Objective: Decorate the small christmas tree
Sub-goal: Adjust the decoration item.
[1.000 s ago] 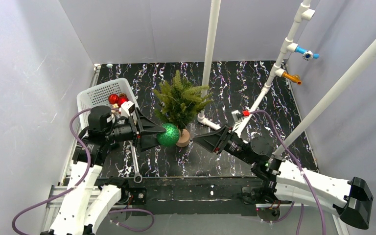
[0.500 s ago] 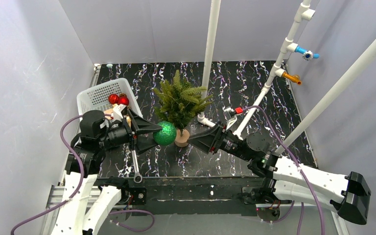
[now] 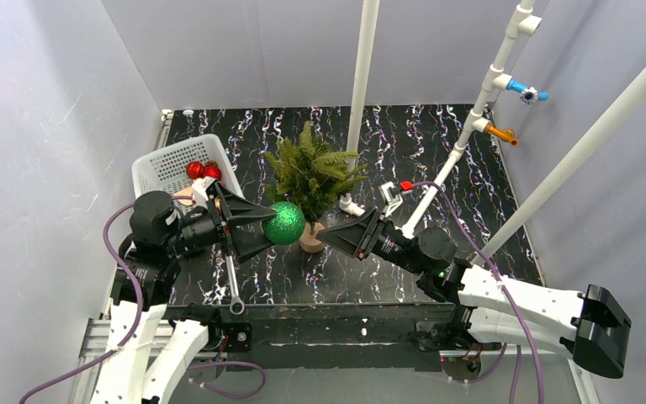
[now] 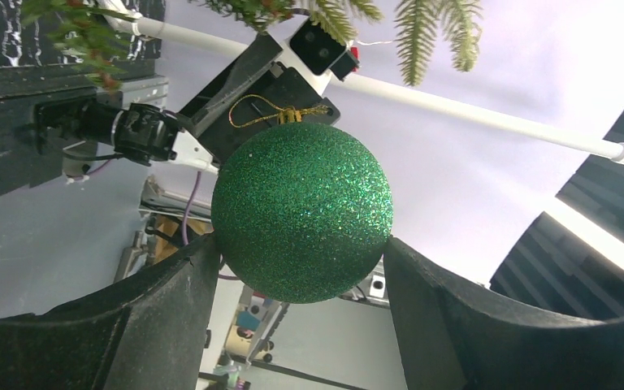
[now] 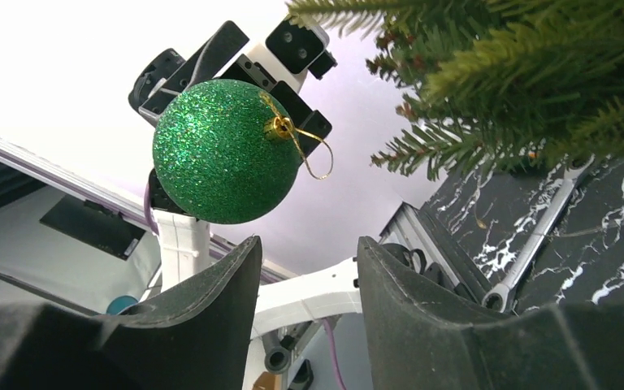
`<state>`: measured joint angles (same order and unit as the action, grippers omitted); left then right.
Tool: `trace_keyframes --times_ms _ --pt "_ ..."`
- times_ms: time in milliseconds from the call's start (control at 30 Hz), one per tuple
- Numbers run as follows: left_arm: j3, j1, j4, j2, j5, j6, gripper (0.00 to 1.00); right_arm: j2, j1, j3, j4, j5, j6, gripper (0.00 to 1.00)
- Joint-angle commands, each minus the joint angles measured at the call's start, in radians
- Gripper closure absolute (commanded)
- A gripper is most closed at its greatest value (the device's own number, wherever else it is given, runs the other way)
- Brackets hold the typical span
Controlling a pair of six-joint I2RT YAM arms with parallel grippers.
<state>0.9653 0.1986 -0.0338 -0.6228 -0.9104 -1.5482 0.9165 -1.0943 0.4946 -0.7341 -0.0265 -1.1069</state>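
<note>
The small christmas tree (image 3: 311, 172) stands upright mid-table on its tan round base (image 3: 312, 239). My left gripper (image 3: 277, 227) is shut on a green glitter ball (image 3: 288, 220), held just left of the trunk, below the lower branches. In the left wrist view the ball (image 4: 302, 211) sits between both fingers, its gold loop (image 4: 276, 114) pointing at the right arm. My right gripper (image 3: 323, 235) is open and empty, its tips just right of the tree base and facing the ball. The right wrist view shows the ball (image 5: 215, 154) above its left finger, and branches (image 5: 520, 73) at the upper right.
A white basket (image 3: 164, 168) with red balls (image 3: 203, 171) sits at the back left. A wrench (image 3: 232, 286) lies near the front edge, under the left arm. White pipes (image 3: 362, 84) rise behind and to the right of the tree.
The left gripper has drawn the green ball slightly up and to the left. The right arm has moved left toward the tree base, and its jaws are about as open as before.
</note>
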Motion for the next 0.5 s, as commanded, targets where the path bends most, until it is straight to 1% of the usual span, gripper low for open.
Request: trace_keyframes --times_ms 0,133,333,367,400,433,467 --pt "0.090 0.001 -0.062 -0.025 -0.087 -0.053 0.65 -0.013 -0.003 0.010 -0.113 0.053 -0.020 0.44" --pt "0.139 0.002 -0.059 -0.042 -0.101 -0.059 0.66 -0.009 -0.003 0.013 -0.171 0.055 -0.014 0.44" --pt "0.151 0.002 -0.050 -0.036 -0.094 -0.072 0.66 0.026 0.001 0.038 -0.207 0.034 -0.017 0.43" --pt "0.156 0.002 -0.049 -0.033 -0.094 -0.070 0.67 0.061 0.012 0.051 -0.273 0.034 -0.046 0.42" --pt "0.155 0.002 -0.049 -0.033 -0.093 -0.070 0.67 0.074 0.020 0.070 -0.274 0.034 -0.055 0.41" --pt "0.153 0.001 -0.050 -0.028 -0.088 -0.070 0.67 0.097 0.026 0.089 -0.280 0.002 -0.068 0.41" --pt "0.156 0.001 -0.051 -0.027 -0.090 -0.069 0.67 0.123 0.028 0.090 -0.328 0.007 -0.088 0.41"
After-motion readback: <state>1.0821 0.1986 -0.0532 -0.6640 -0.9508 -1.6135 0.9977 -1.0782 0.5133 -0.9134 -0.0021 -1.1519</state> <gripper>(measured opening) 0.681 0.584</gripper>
